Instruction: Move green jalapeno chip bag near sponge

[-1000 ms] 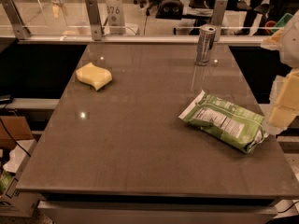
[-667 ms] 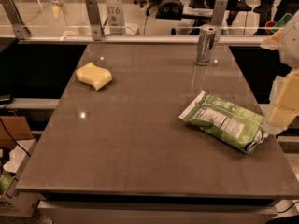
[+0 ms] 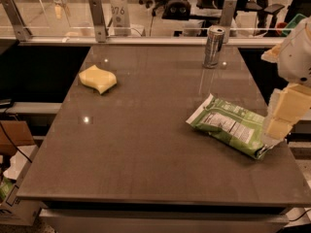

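The green jalapeno chip bag (image 3: 229, 125) lies flat on the right side of the table, its white nutrition panel facing up. The pale-yellow sponge (image 3: 97, 78) sits at the far left of the table, well apart from the bag. My gripper (image 3: 282, 113) hangs at the right edge of the view, just right of the bag's right end, with its yellowish pads beside the bag's sealed edge. It holds nothing that I can see.
A slim silver can (image 3: 213, 46) stands upright at the back of the table (image 3: 146, 144). A glass barrier with metal posts (image 3: 97, 18) runs along the far edge. Boxes and cables lie on the floor at the left (image 3: 9, 178).
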You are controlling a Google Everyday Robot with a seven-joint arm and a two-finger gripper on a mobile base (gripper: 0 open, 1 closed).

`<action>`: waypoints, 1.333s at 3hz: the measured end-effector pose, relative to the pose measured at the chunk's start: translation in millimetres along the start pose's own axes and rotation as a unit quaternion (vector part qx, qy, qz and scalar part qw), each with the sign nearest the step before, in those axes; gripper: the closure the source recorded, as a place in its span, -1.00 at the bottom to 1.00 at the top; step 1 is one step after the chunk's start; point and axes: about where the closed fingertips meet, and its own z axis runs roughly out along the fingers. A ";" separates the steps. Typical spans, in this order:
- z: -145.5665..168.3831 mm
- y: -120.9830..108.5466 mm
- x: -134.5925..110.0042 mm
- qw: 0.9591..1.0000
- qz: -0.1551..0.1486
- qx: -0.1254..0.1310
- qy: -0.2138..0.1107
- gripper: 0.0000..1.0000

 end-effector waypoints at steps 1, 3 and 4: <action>22.3 1.6 4.5 1.000 0.007 -0.001 0.002 -1.00; 61.9 2.1 25.1 0.999 0.040 -0.006 0.018 -1.00; 83.7 2.9 34.1 0.998 0.061 -0.021 0.026 -1.00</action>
